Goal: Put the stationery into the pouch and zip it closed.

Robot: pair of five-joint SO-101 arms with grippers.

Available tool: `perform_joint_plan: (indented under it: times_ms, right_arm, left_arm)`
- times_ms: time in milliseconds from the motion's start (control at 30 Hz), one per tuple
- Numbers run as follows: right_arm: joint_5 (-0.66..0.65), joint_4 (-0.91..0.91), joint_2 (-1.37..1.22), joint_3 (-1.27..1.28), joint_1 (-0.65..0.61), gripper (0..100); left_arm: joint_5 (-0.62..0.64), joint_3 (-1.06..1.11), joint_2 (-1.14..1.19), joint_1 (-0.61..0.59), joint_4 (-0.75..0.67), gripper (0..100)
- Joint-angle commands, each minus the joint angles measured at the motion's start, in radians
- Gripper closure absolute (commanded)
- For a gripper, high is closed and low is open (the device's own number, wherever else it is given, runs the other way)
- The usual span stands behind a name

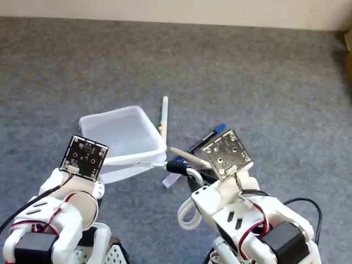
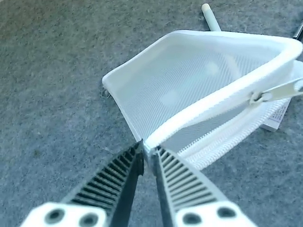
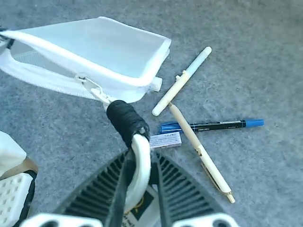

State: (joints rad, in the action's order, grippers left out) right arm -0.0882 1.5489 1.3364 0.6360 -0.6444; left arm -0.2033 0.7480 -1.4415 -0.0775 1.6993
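Left tool (image 2: pixel 148 150) is clamped on the rim of the pouch (image 2: pixel 189 80), which is held open above the table (image 1: pixel 264 71). Right tool (image 3: pixel 142 155) grips a white loop (image 3: pixel 140 142). Pens (image 3: pixel 208 125) lie at the pouch's 3 o'clock.

No legible writing
Fine print runs along the blue pen (image 3: pixel 210 125) and on the small white box (image 3: pixel 165 140) touching it, too small to read.

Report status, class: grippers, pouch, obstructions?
Left gripper shut on pouch rim. Right gripper shut on black-tipped white loop. Pens, marker, eraser outside, pouch open.
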Motion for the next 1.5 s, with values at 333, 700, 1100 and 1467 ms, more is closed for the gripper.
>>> perform_joint_plan:
  times_ms: [333, 700, 1100, 1467]
  right_arm:
    - [-0.026, 0.007, 0.016, -0.065, 0.197, 99.5]
    - [-0.075, 0.008, 0.015, -0.065, 0.231, 97.4]
    - [-0.074, 0.067, -0.002, -0.068, 0.234, 84.7]
    - [-0.08, 0.044, -0.305, -0.074, 0.395, 84.7]
  left_arm:
    - [-0.002, 0.005, 0.018, -0.065, 0.003, 99]
    - [-0.002, 0.005, 0.018, -0.064, 0.003, 99]
    - [-0.002, 0.004, 0.018, -0.065, 0.003, 99]
    - [0.002, 0.001, 0.018, -0.067, 0.003, 99]
